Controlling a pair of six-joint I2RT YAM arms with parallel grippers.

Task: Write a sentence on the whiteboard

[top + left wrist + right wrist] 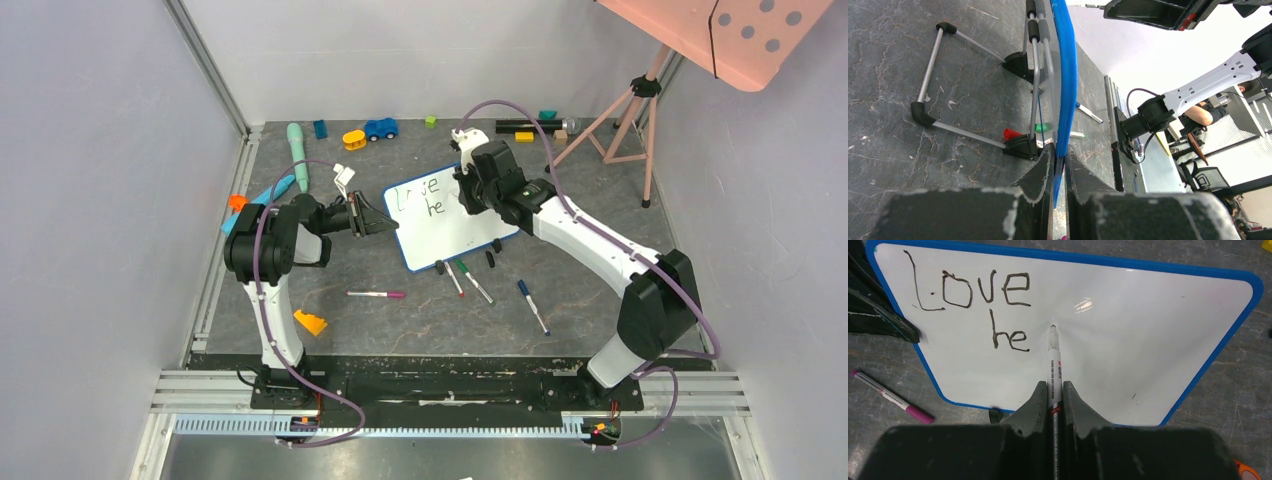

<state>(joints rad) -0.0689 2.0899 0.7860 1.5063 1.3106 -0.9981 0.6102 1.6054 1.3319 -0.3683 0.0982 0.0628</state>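
Top external: spare markers lie beside whiteboard.

The whiteboard is glossy white inside a bright blue frame, and the sentence on it is in black strokes. At the centre of the right wrist view, the marker has a white barrel with red print. The surface is dark grey, veined pale like marble. At lower left lies a white pen capped magenta.
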